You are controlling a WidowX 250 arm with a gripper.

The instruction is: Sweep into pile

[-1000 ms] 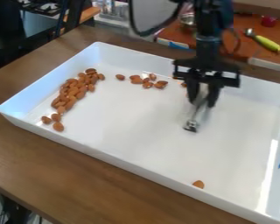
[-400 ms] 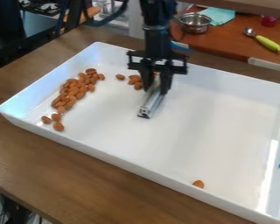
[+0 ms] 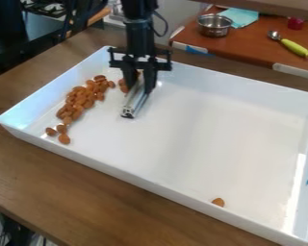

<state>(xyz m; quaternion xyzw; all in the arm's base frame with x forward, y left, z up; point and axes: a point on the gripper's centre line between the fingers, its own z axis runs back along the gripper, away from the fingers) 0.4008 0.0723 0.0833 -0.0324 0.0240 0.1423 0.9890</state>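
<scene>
Almonds (image 3: 123, 88), several swept closer to the pile (image 3: 81, 101), gripper (image 3: 140, 88) shifted that way, clamped on a metal bar (image 3: 134, 104).

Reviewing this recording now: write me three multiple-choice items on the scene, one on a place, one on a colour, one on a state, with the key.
1. Where in the tray is the lone almond?
A) Beside the camera-side wall
B) At the centre
C) Under the gripper

2. What colour is the tray?
A) Green
B) Black
C) White

3. What state is the metal bar in?
A) Lying loose in the tray
B) Held by the gripper
C) Hanging over the tray's rim

Key:
1: A, as it sits apart from the other almonds, close to that wall.
2: C, as its floor and walls are white.
3: B, as its upper end is between the gripper's fingers.
</scene>
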